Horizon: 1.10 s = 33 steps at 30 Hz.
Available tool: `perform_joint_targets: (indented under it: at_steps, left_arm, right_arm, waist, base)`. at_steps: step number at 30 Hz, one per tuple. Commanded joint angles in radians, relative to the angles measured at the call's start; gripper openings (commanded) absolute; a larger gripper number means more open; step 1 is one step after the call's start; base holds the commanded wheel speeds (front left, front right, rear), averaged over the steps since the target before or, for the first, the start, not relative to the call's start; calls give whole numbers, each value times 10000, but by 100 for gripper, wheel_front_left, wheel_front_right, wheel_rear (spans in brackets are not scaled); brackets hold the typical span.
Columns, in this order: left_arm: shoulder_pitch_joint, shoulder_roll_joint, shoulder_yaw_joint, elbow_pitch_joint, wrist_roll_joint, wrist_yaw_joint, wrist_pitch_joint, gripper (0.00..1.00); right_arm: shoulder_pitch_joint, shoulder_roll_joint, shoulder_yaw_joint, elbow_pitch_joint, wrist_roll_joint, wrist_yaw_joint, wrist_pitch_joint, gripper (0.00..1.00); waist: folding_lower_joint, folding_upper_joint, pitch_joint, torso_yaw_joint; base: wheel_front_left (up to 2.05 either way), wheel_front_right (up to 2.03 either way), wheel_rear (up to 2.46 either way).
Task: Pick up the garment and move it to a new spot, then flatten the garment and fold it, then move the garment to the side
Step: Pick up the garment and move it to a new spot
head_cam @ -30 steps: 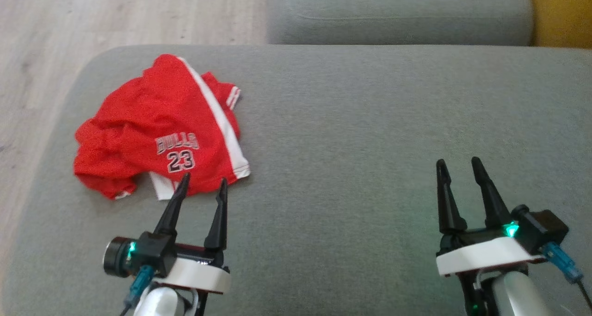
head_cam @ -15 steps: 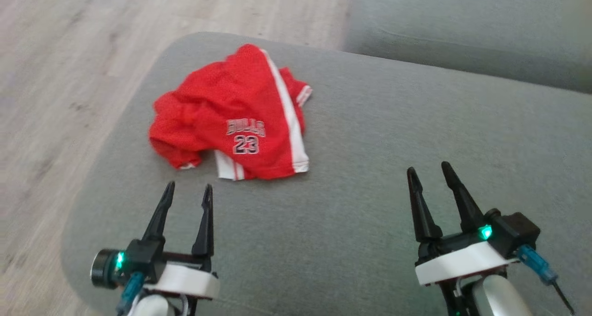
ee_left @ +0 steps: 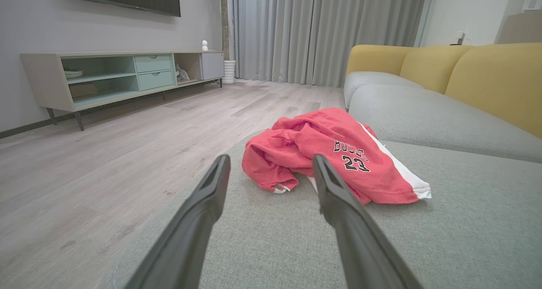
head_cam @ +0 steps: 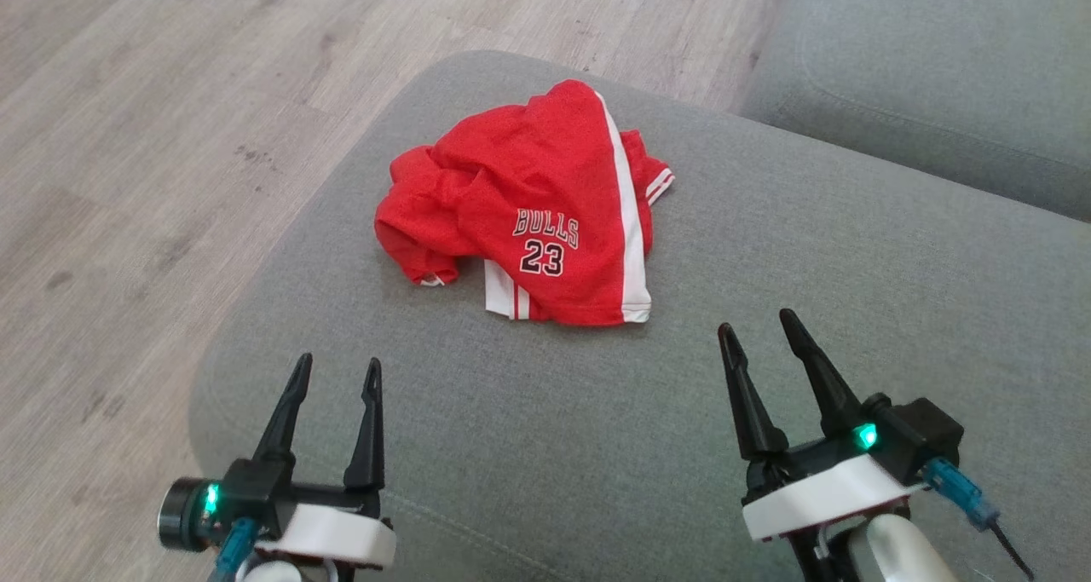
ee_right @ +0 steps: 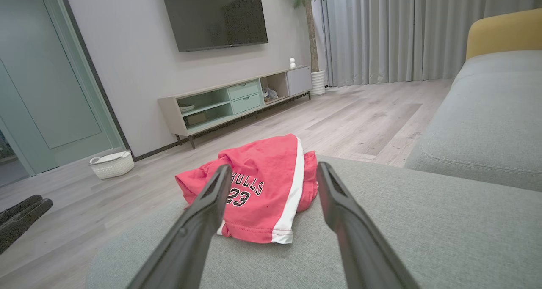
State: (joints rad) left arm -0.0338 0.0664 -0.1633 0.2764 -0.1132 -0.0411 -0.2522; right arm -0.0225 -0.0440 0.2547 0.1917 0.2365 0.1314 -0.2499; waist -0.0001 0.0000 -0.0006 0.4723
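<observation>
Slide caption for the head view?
Crumpled red-and-white BULLS 23 mesh garment lies on a grey fabric sofa cushion; left gripper and right gripper stand open, short of it.

A home living room. Grey and yellow sofa (ee_left: 423, 115), wall-mounted television (ee_right: 214, 14) over a low media console (ee_right: 237, 98). Floor-length grey curtains (ee_right: 394, 31), wood-plank floor (head_cam: 153, 156).

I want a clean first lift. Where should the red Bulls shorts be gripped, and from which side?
Likely the near hem of the red Bulls shorts, by the white side stripe: it lies flat toward the robot; the left part is bunched. Come from the near side with the open right gripper.
</observation>
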Motion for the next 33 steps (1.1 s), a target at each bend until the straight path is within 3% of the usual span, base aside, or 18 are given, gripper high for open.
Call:
perform_joint_targets:
  at_steps: [1,8,13,17,26,33]
  left_arm:
    - [-240,-21,326,-390,94,-26,-95,100]
    - [-709,212,285,-301,297,-278,-95,100]
    - [-2369,860,63,435,383,-648,0,100]
    - [-4223,1547,-439,1504,33,-861,903,100]
    - [-7453,3691,-3364,3429,-2731,-893,2796,100]
    - [-8299,4599,-4655,4231,-4440,-894,3326,100]
  right_arm:
    - [-109,-62,242,-292,-55,-7,-118,100]
    - [-296,-62,388,-341,-129,-7,-118,100]
    - [-535,-62,300,-340,-369,-7,-118,100]
    - [-788,-62,251,-368,-580,-7,-118,100]
    - [-1450,-62,137,-540,-716,-7,-118,100]
    - [-1660,-62,59,-640,-670,-7,-118,100]
  waist:
    - [1,0,32,22]
    - [1,0,437,-344]
    - [1,0,1082,-986]
    - [1,0,1751,-1612]
    - [1,0,3158,-2978]
    - [1,0,3570,-3508]
  base:
    - [0,0,0]
    - [0,0,0]
    - [0,0,0]
    - [0,0,0]
    - [0,0,0]
    - [0,0,0]
